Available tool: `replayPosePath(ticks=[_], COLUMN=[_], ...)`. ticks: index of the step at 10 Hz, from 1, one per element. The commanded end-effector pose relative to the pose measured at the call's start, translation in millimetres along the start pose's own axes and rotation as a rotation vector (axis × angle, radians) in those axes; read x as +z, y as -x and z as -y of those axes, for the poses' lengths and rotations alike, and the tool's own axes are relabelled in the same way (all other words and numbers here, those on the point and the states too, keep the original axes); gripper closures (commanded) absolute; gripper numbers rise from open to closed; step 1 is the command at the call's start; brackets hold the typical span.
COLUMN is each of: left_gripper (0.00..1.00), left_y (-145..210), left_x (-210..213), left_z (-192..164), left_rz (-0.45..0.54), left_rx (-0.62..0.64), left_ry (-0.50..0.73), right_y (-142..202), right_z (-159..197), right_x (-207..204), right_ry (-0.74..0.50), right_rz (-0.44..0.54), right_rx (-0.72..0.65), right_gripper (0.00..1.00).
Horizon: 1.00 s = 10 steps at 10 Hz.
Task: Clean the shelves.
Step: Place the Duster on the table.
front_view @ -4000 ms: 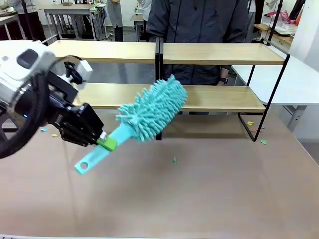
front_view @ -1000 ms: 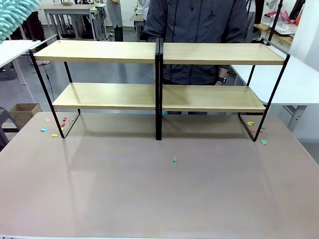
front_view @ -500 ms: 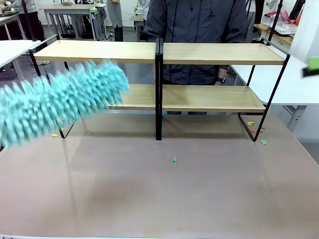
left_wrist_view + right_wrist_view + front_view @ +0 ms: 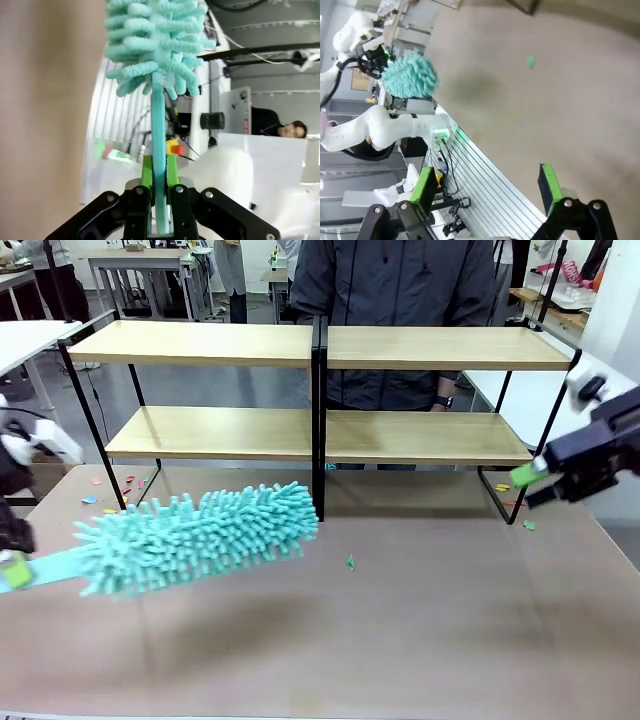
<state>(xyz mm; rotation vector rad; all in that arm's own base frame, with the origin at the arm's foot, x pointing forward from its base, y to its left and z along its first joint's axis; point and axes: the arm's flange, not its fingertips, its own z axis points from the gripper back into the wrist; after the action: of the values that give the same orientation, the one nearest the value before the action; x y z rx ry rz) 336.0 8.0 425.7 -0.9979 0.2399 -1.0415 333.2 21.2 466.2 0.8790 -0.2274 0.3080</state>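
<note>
- Shelves (image 4: 320,390) stand along the far side of the beige counter (image 4: 380,640): two tiers of light wooden boards in a thin black frame, with a black centre divider running down the middle.
- Both boards look bare on top.
- A person in a dark jacket (image 4: 400,300) stands just behind the rack, at the middle to right half.
- In front of the rack's left half, a teal fluffy duster (image 4: 195,535) lies nearly level above the counter, its head reaching toward the divider's foot and its flat handle running out to the picture's left edge.
- The left gripper (image 4: 159,200) is clamped on that handle: in the left wrist view the green pads (image 4: 146,172) press both sides of the teal stem, with the fluffy head at the top.
- In the front view this gripper sits at the far left edge, low, near the counter's left end.
- The right gripper (image 4: 536,485) hangs at the right, just in front of the rack's right leg, above the counter.
- Its jaws are spread wide with nothing between them, as the right wrist view shows.
- Small coloured scraps (image 4: 110,495) lie on the counter by the rack's left foot, a few more by the right foot, and one green scrap (image 4: 350,561) sits alone near the middle.
</note>
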Motion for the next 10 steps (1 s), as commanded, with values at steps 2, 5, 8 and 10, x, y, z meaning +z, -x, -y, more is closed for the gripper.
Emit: replayPosePath(ticks=[2,5,8,10], left_gripper=[0.88,0.88,0.62,0.04], left_y=[-33.9,-59.3,-67.3,-57.4], left_x=[-12.1,-15.6,-9.2,1.7], left_z=[-42.3,-72.9,-78.6,-77.0], left_rz=[-0.017,-0.070,-0.085,-0.095], left_rx=[0.009,0.056,0.111,0.147], left_ry=[0.021,-0.015,-0.036,-0.075], right_y=[63.8,1.4,1.4,1.4], right_z=[35.6,21.3,21.3,21.3], right_x=[-34.2,-11.0,-11.0,-11.0], right_ry=[0.050,0.017,0.017,0.017], right_rz=[-0.002,-0.035,-0.035,-0.035], right_rx=[-0.115,-0.063,-0.063,-0.063], right_gripper=[0.00,0.00,0.00,0.00])
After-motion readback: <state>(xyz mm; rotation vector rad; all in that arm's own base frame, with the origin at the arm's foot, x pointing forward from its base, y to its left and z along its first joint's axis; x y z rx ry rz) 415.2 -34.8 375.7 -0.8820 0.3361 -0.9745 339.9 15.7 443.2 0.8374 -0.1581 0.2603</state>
